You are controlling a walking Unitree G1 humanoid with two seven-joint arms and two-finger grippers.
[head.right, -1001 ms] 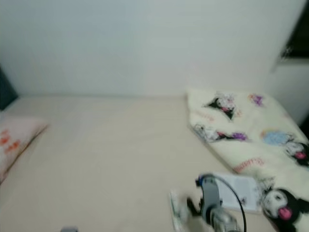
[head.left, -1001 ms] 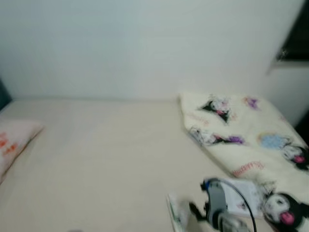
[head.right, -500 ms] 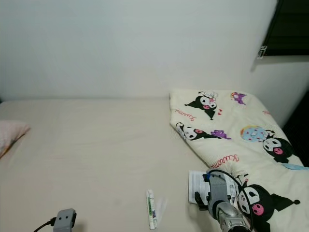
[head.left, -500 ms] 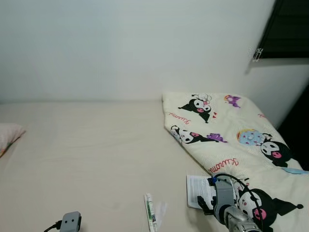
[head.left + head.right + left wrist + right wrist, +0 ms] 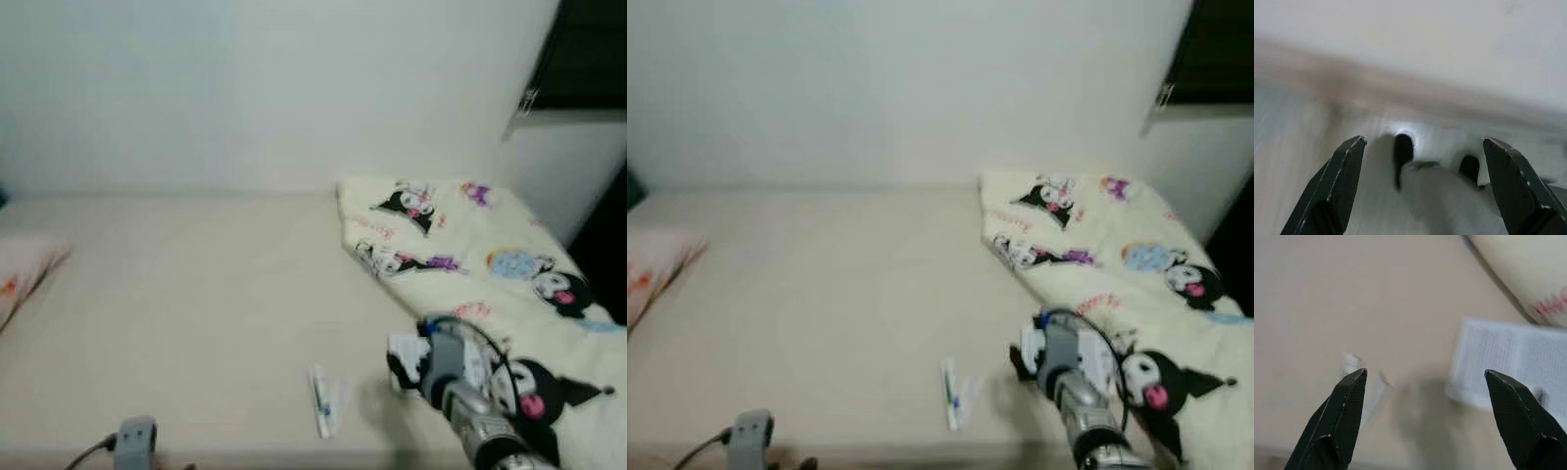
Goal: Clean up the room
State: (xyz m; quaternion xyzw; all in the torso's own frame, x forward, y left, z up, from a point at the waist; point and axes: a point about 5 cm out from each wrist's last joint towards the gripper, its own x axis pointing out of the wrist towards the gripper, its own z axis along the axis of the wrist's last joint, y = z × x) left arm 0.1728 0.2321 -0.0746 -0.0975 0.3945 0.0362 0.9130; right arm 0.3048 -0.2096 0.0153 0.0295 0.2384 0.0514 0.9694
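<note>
Blurred bed (image 5: pixel 196 313), wrapper (image 5: pixel 323 399), paper (image 5: pixel 1508 364) half-hidden

Right gripper (image 5: pixel 1425 418) reaches forward with jaws spread wide, while the left gripper (image 5: pixel 1422 188) hangs low, likewise spread.

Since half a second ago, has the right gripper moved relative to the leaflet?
Yes. The right gripper, fingers open, has come forward over the leaflet, toward the wrapper on the bed.
</note>
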